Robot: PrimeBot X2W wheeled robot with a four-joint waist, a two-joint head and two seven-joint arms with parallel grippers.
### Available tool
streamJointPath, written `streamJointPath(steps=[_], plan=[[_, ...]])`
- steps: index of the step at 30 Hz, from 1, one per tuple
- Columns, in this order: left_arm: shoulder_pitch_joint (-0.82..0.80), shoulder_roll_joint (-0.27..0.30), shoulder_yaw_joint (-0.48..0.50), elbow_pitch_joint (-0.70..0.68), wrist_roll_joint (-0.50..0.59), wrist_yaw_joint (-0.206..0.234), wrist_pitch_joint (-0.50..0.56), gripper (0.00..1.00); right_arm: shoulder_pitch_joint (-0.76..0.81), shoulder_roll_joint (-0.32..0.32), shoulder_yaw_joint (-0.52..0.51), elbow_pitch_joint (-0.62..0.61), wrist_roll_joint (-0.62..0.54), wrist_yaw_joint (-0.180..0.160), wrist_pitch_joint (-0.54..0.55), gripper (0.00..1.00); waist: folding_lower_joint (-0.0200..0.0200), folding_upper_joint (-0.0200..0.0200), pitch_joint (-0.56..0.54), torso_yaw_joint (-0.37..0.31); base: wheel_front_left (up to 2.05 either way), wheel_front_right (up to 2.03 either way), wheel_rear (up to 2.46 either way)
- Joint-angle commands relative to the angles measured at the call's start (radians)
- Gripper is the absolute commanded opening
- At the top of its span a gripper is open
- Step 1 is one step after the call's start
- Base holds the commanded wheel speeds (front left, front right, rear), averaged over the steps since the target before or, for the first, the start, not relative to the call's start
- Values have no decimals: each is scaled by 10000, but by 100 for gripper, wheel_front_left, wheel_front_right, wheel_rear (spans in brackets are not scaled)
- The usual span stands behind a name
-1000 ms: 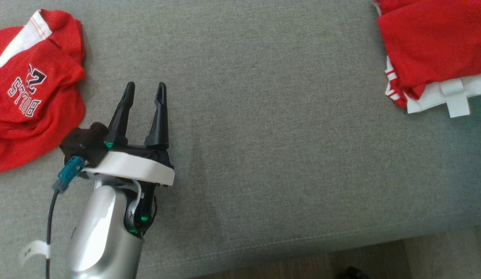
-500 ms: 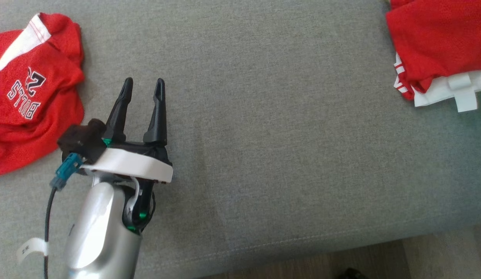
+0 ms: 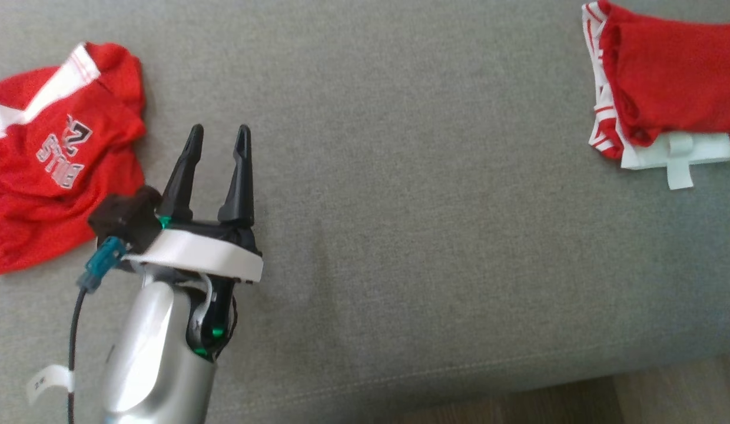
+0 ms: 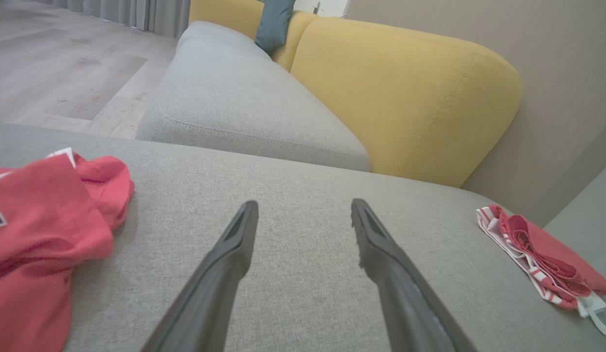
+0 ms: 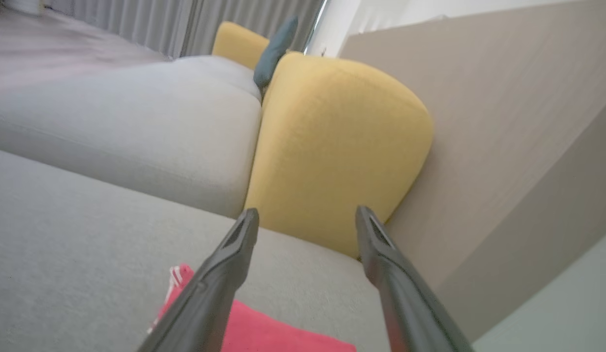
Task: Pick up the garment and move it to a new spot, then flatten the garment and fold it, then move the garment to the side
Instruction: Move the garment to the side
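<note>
Head: left gripper point(image 3: 219, 131) is hovering open and empty over the grey cushion point(image 3: 412, 224). Folded garment point(image 3: 671, 88) is lying far right, crumpled jersey point(image 3: 53, 159) far left.
Left wrist: fingers spread, nothing between them.
Right wrist: right gripper point(image 5: 307, 215) is hanging open over the folded garment, gripping nothing.
Looks like the side placement step. Lift straight up so the fingers aren't snagging the fold.

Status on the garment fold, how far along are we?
Done, apparently: the folded red-and-white garment lies at the right of the grey fabric cushion. In hand: nothing; left hand and right hand are open, empty. Left: possibly the crumpled red jersey at the left, unfolded.
</note>
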Motion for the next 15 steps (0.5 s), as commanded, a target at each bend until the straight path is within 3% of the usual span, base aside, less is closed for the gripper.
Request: streamJointPath(steps=[1,15], plan=[[72,81,261,-301,-91,64,-53,100,66,49,143,-479,75,35,-134,100,0,0,-321,102,0,0,0],[1120,81,340,-592,-556,400,-53,100,1726,2947,645,-1289,309,35,-899,100,0,0,-2163,615,0,0,0]])
